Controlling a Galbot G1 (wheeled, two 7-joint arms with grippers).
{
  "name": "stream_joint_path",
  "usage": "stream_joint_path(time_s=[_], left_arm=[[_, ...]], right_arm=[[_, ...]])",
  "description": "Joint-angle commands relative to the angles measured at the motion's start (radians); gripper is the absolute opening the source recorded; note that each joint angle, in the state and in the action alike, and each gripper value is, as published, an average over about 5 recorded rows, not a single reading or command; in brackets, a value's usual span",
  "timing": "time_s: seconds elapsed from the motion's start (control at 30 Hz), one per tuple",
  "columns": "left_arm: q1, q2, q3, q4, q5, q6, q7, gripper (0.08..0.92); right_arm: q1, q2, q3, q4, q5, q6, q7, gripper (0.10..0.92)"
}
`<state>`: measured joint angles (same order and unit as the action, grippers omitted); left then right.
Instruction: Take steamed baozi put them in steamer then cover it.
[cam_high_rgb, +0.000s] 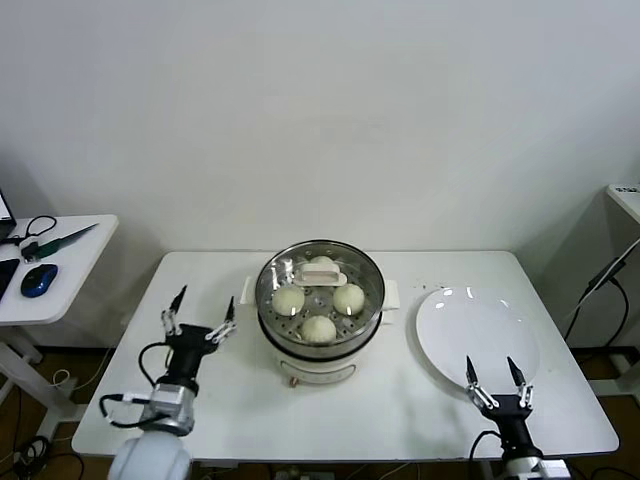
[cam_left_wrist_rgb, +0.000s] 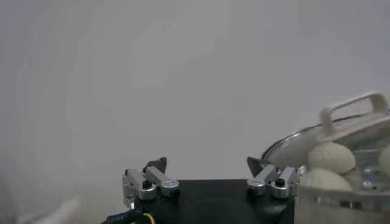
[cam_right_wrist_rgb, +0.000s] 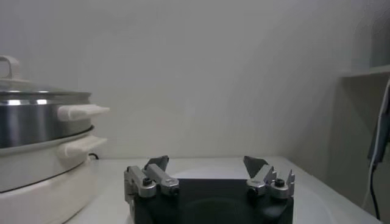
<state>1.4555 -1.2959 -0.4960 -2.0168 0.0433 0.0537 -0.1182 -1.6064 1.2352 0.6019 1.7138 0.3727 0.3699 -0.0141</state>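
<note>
The steel steamer stands mid-table on its cream-white base. Several cream-white baozi lie inside on the perforated tray. The clear glass cover with its cream-white handle sits on the pot. In the left wrist view the cover shows above baozi. My left gripper is open and empty, left of the steamer. My right gripper is open and empty at the near edge of the white plate. The steamer shows in the right wrist view.
A flat white plate lies bare to the right of the steamer. A side table with a blue mouse and cables stands at the far left. A shelf edge and hanging cable are at the far right.
</note>
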Motion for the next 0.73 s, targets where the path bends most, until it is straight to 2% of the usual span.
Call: stream_joint_path(time_s=[0.03, 0.13, 0.3, 0.73], left_arm=[[0.073, 0.038, -0.144, 0.13, -0.38, -0.152, 0.001, 0.823], [0.064, 0.035, -0.109, 0.219, -0.367, -0.187, 0.028, 0.823], [0.056, 0.013, -0.059, 0.287, -0.32, -0.226, 0.046, 0.823], [0.059, -0.007, -0.039, 0.268, -0.313, -0.258, 0.067, 0.823]], right_arm=[[0.007, -0.006, -0.021, -0.032, 0.029, 0.047, 0.018, 0.823], [0.006, -0.007, -0.022, -0.031, 0.03, 0.05, 0.018, 0.823], [0.007, -0.007, -0.023, -0.03, 0.037, 0.05, 0.018, 0.823], [0.007, -0.007, -0.028, -0.033, 0.044, 0.051, 0.018, 0.823]])
